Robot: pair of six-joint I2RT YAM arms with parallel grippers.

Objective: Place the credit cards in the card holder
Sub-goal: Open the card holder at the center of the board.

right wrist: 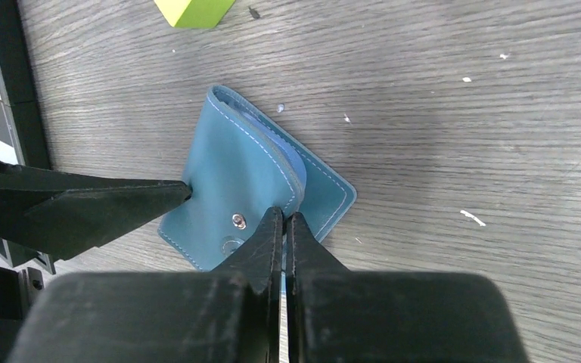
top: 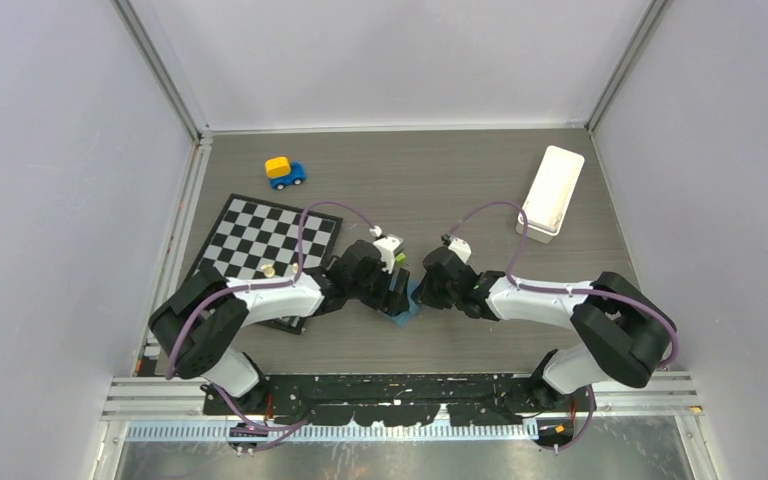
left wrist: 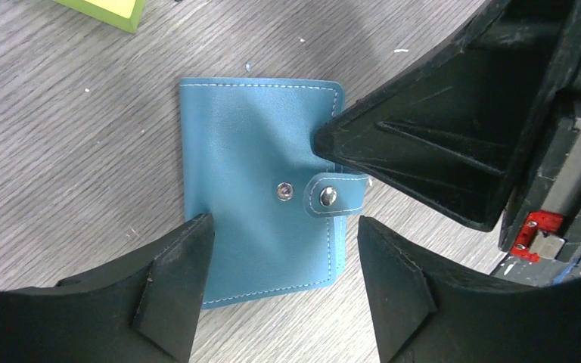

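Observation:
The teal-blue card holder (left wrist: 250,166) (right wrist: 227,174) lies on the wooden table between both grippers, a corner of it showing in the top view (top: 407,305). Its snap strap (left wrist: 337,198) is undone and the front cover bows upward. My right gripper (right wrist: 284,215) (top: 428,290) is shut, pinching the free edge of that cover. My left gripper (left wrist: 284,221) (top: 395,290) is open just above the holder's near end, one finger (right wrist: 121,204) at its spine edge. No credit cards are in view.
A lime-green block (left wrist: 106,9) (right wrist: 193,9) sits just beyond the holder. A chessboard (top: 260,235) lies to the left, a blue-and-yellow toy car (top: 284,172) behind it. A long white tray (top: 552,192) stands at the back right.

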